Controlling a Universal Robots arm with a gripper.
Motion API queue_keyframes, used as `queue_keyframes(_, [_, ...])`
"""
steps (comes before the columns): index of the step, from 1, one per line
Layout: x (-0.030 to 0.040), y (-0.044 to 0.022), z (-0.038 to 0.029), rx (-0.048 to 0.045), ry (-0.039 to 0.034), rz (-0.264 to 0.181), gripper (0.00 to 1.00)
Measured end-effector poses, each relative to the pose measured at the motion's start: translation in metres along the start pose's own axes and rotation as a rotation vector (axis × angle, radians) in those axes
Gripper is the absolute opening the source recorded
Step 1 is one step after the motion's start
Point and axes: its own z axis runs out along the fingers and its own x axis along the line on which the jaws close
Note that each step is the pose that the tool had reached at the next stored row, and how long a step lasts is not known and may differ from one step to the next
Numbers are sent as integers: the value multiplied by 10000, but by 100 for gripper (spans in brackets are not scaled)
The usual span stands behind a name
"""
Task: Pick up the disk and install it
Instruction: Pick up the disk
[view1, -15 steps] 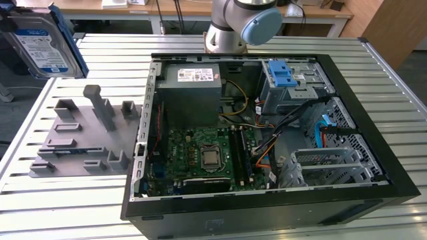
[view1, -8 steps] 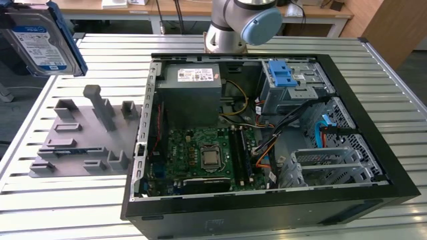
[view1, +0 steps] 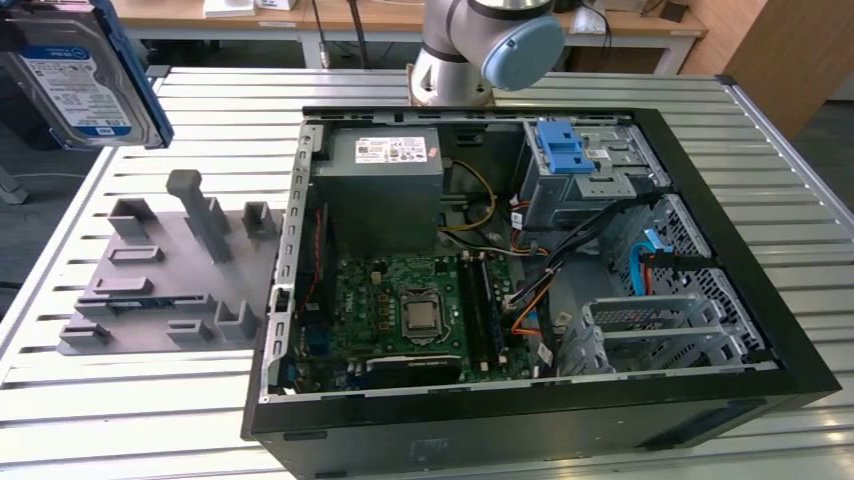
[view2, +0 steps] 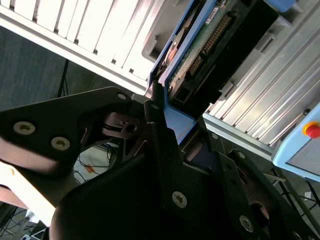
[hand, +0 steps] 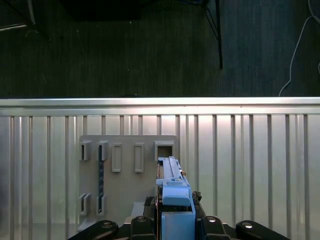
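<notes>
1. A robotics lab or test workshop; a robot arm (view1: 483, 45) stands at the far edge of a ribbed aluminium table (view1: 200, 400).
2. On the table lies an open computer case (view1: 534, 425), its board and wiring bare; just beside it sits a grey fixture plate (view1: 147, 300) with slots for parts.
3. The gripper (hand: 176, 222) clasps the disk (view1: 74, 85), a computer part, above the table.
4. A pale control box (view2: 295, 150) with a red button (view2: 312, 131) sits beside the table; wooden desks (view1: 374, 18) stand behind; cables (hand: 300, 45) trail over a dark floor (hand: 125, 50).
</notes>
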Motion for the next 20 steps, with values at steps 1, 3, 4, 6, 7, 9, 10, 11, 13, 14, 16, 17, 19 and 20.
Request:
queue_keyframes(1, [0,0,-8,1,0,0,36])
queue_keyframes(3, [0,0,-25,4,0,0,36])
queue_keyframes(4, [0,0,-32,6,0,0,36])
queue_keyframes(6, [0,1,-47,10,0,0,36])
queue_keyframes(7, [0,1,-55,11,0,0,36])
queue_keyframes(9, [-1,2,-70,16,0,0,36])
queue_keyframes(10, [-1,2,-78,17,0,0,36])
queue_keyframes(11, [-1,2,-85,19,0,0,36])
queue_keyframes(13, [-1,2,-100,24,-1,0,36])
queue_keyframes(14, [-1,3,-108,26,-1,0,36])
queue_keyframes(16, [-1,3,-124,30,-1,0,36])
queue_keyframes(17, [-1,3,-131,32,-1,0,36])
queue_keyframes(19, [-1,4,-146,35,-1,0,36])
queue_keyframes(20, [-1,4,-153,37,-1,0,36])
